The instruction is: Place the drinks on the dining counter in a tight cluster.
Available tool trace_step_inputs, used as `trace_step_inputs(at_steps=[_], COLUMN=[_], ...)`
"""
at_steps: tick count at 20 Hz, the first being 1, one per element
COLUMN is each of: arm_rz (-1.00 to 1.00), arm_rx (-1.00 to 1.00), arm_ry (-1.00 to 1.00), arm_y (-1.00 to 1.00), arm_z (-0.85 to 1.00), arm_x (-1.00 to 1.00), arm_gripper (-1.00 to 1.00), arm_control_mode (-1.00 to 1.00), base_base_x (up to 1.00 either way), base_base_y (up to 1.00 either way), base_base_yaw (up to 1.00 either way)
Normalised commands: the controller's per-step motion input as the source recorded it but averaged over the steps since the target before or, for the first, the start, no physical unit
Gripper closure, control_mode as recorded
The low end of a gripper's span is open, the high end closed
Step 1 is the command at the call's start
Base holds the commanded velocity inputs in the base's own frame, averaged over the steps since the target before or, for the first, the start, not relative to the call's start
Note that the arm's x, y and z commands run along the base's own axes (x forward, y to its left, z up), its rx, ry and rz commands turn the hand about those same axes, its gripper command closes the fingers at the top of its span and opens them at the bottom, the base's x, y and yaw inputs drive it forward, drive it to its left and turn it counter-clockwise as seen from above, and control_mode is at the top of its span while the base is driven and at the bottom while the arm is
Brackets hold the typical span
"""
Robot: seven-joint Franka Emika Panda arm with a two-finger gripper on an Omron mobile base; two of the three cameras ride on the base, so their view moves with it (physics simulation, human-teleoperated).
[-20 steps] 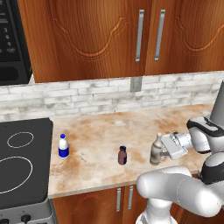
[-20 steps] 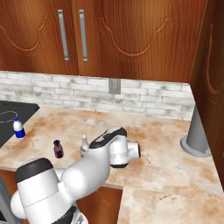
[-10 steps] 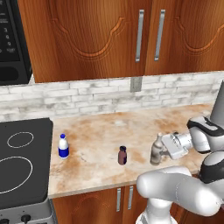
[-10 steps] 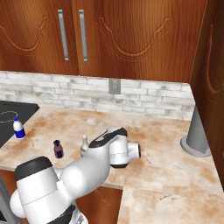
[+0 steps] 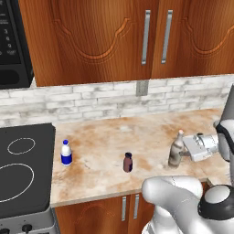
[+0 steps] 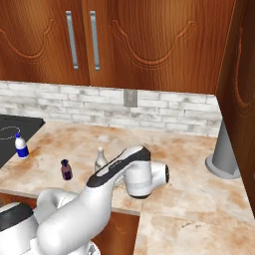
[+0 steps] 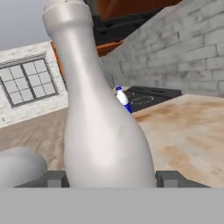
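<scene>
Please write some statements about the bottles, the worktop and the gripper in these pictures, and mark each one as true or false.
1. The gripper is closed on the grey-beige bottle. True.
2. The dark-brown bottle lies on its side. False: it stands upright.
3. The blue-label bottle stands nearest the stove. True.
4. The three bottles touch one another. False: they stand well apart.
5. The bottles stand on the worktop below the brick wall. True.

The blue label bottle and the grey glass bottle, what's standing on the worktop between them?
The short dark-brown bottle stands between the blue-label bottle and the grey glass bottle, apart from both; the left base view shows it.
</scene>
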Motion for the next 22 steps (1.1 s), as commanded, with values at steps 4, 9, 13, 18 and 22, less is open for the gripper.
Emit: trace_step_inputs(at_steps=[4, 9, 13, 18, 22], arm_rz=[-0.15, -0.1, -0.04, 0.0, 0.06], arm_rx=[-0.23, -0.21, -0.12, -0.04, 0.0], arm_ry=[0.0, -0.01, -0.07, -0.08, -0.01], arm_y=[0.19, 0.31, 0.19, 0.05, 0.0], arm_z=[0.85, 0.77, 0.74, 0.62, 0.46], arm_x=[0.0, -0.07, -0.32, -0.28, -0.06], arm_gripper=[1.0, 1.0, 1.0, 1.0, 1.0], arm_control_mode=[-1.0, -1.0, -1.0, -1.0, -1.0], base_base_x=[0.0, 0.0, 0.0, 0.0, 0.0], base_base_y=[0.0, 0.0, 0.0, 0.0, 0.0], base_base_yaw=[0.0, 0.0, 0.0, 0.0, 0.0])
